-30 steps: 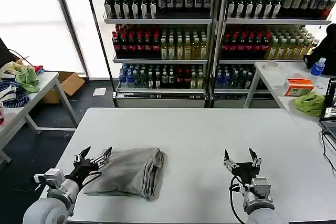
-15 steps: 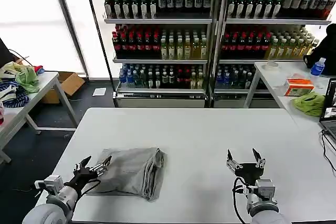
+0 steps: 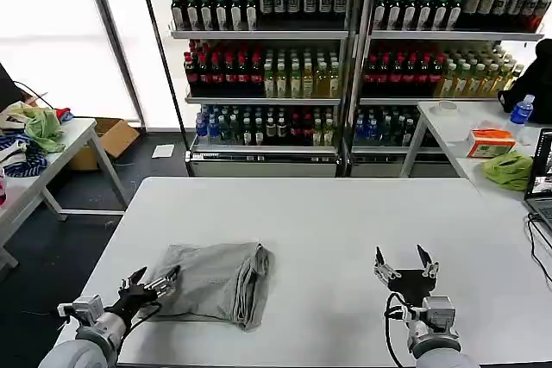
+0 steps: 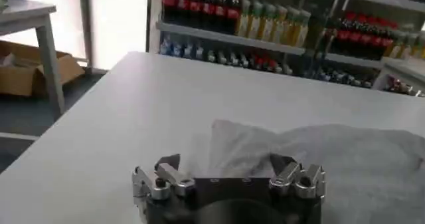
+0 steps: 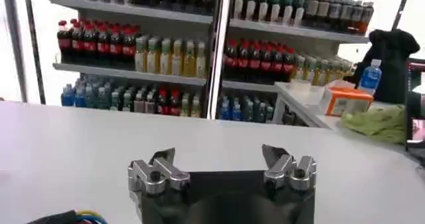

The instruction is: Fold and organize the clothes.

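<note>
Folded grey shirt point(image 3: 214, 282) lying on the white table point(image 3: 345, 221), over on the left half near the front edge. Left gripper point(image 3: 153, 283) low at the shirt's left edge, fingers spread, nothing pinched. Right gripper point(image 3: 404, 262) hovering well apart on the right, fingers spread wide and empty over bare tabletop. Drink shelves point(image 3: 345, 58) packed with bottles behind. Side table point(image 3: 39, 174) at left heaped with green cloth point(image 3: 43, 127); orange box point(image 3: 492, 142) and blue bottle point(image 3: 522, 110) at right.
</note>
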`<action>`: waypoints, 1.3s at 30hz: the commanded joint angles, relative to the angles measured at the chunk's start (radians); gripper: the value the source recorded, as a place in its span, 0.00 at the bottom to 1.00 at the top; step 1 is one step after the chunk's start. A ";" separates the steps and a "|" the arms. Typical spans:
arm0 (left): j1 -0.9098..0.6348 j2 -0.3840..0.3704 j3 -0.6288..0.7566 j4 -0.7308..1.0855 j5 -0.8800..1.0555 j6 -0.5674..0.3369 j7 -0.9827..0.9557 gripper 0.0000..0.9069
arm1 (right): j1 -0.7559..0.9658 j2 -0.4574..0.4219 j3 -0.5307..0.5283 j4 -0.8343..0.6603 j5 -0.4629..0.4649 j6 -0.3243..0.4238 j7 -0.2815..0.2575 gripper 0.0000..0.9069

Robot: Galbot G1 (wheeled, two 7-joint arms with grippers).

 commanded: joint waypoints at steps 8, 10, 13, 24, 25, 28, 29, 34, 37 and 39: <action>0.003 -0.004 0.019 0.026 0.003 0.008 0.043 0.21 | -0.004 0.004 0.002 -0.011 -0.001 0.005 0.002 1.00; 0.005 -0.006 0.022 0.024 0.004 0.007 0.049 0.02 | -0.003 0.003 0.002 -0.010 -0.001 0.004 0.001 1.00; 0.005 -0.013 0.024 0.025 0.006 0.003 0.051 0.00 | -0.002 0.001 0.002 -0.011 -0.001 0.004 0.002 1.00; -0.002 -0.022 0.025 0.027 0.022 -0.025 0.058 0.00 | 0.011 -0.005 0.002 -0.016 0.001 0.000 0.003 1.00; -0.002 -0.022 0.023 0.026 0.024 -0.025 0.057 0.00 | 0.013 -0.005 0.002 -0.017 0.001 -0.001 0.003 1.00; -0.003 -0.015 0.006 0.022 0.022 -0.029 0.056 0.00 | 0.019 -0.007 0.003 -0.019 0.001 -0.001 0.003 1.00; -0.002 -0.010 -0.005 0.020 0.020 -0.032 0.056 0.00 | 0.020 -0.007 0.003 -0.019 0.001 -0.001 0.003 1.00; 0.005 0.022 -0.060 0.015 -0.004 -0.037 0.058 0.00 | 0.032 -0.011 0.003 -0.025 0.003 -0.001 0.003 1.00; 0.013 0.067 -0.123 0.023 -0.007 -0.045 0.065 0.00 | 0.034 -0.014 0.001 -0.027 0.004 -0.001 0.003 1.00; 0.015 0.109 -0.183 0.039 -0.017 -0.046 0.072 0.00 | 0.034 -0.016 0.002 -0.026 0.004 -0.001 0.003 1.00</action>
